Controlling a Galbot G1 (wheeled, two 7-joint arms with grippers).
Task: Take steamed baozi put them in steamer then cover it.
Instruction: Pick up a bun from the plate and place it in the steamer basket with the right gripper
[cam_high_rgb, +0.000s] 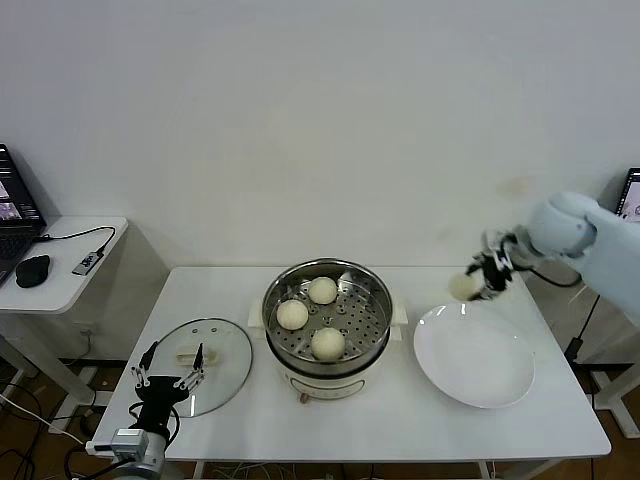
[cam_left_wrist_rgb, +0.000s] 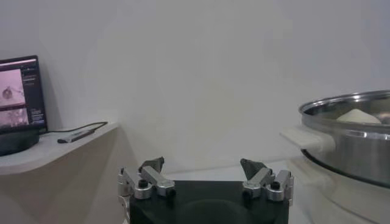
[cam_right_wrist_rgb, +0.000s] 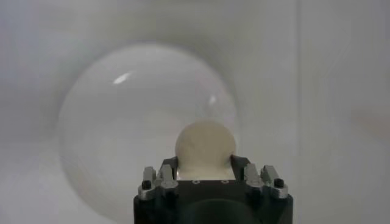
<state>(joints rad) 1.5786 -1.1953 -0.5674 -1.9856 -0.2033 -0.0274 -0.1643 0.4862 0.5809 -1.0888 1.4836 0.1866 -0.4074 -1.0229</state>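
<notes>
Three cream-white baozi lie on the perforated tray of the steel steamer at mid-table. My right gripper is shut on another baozi, held in the air above the far left rim of the white plate. In the right wrist view the plate lies below the held bun. The glass cover with its cream handle rests flat on the table left of the steamer. My left gripper hangs open at the cover's near edge, holding nothing; its view shows the steamer's rim to one side.
A side desk at the left carries a laptop, a mouse and a cable. The white wall stands close behind the table. The table's front edge runs just below the plate and the cover.
</notes>
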